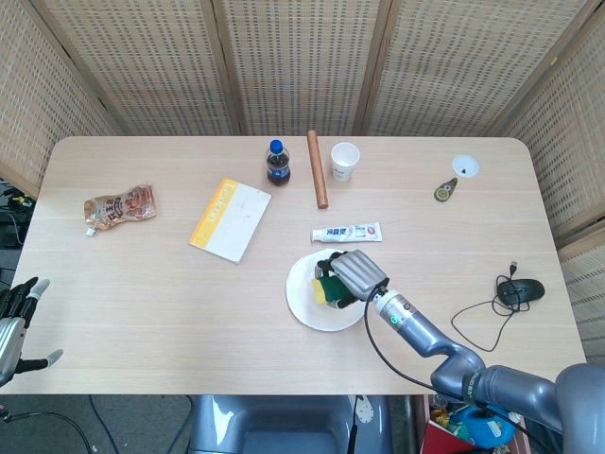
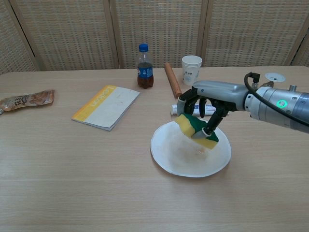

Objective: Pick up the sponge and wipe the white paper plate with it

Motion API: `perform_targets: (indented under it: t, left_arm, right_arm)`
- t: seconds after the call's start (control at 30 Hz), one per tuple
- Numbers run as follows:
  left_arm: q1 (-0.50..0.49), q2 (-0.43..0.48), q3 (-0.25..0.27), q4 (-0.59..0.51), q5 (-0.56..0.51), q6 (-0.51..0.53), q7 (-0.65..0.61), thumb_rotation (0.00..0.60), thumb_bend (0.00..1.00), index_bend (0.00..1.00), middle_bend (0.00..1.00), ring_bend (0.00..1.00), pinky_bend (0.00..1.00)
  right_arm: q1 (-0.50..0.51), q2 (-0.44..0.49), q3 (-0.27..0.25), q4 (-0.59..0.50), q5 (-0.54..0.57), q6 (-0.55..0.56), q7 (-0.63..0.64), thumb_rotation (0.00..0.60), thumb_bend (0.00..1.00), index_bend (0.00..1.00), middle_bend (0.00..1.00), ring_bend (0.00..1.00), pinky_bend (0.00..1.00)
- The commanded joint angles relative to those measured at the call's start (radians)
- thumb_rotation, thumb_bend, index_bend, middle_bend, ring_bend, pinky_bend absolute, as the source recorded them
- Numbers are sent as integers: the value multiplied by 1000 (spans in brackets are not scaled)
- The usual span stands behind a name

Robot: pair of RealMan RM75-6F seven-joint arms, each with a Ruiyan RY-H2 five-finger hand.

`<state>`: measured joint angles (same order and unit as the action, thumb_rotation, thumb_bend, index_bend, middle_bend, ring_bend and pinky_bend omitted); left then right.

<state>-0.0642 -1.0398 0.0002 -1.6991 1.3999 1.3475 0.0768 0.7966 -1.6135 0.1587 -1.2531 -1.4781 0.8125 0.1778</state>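
My right hand (image 1: 352, 272) (image 2: 208, 98) grips a yellow-and-green sponge (image 1: 328, 287) (image 2: 196, 130) and holds it tilted just above the white paper plate (image 1: 304, 301) (image 2: 169, 154), over the plate's right half. Whether the sponge touches the plate I cannot tell. A small stain shows on the plate beside the sponge in the chest view. My left hand (image 1: 13, 317) hangs at the far left edge of the head view, off the table, with fingers spread and nothing in it.
Behind the plate lies a toothpaste tube (image 1: 346, 232). A notebook (image 1: 230, 218), cola bottle (image 1: 277, 163), wooden rolling pin (image 1: 317, 168) and paper cup (image 1: 344, 161) stand farther back. A snack pouch (image 1: 119, 205) is far left, a computer mouse (image 1: 521, 289) far right.
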Motion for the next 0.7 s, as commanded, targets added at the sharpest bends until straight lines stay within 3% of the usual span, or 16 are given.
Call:
perform_targets:
  t: [0.03,0.5,0.7]
  left_arm:
    - [-4,-1,-1,1,-7,-7,3,600,0,0,0,0,0]
    - [-5,-8,5,-2,-5,-3,20,600,0,0,0,0,0]
    - [-4,-8,7,-1,-4,0,18,600,0,0,0,0,0]
  right_arm:
    - [23,-53,-21,69,-24,-8,26,600,207,434,488,349,434]
    - [13,-165,-137,273,-144,84,149,600,296,455,508,350,434]
    - [14,-201,-149,337,-147,92,195,600,302,466,516,350,434]
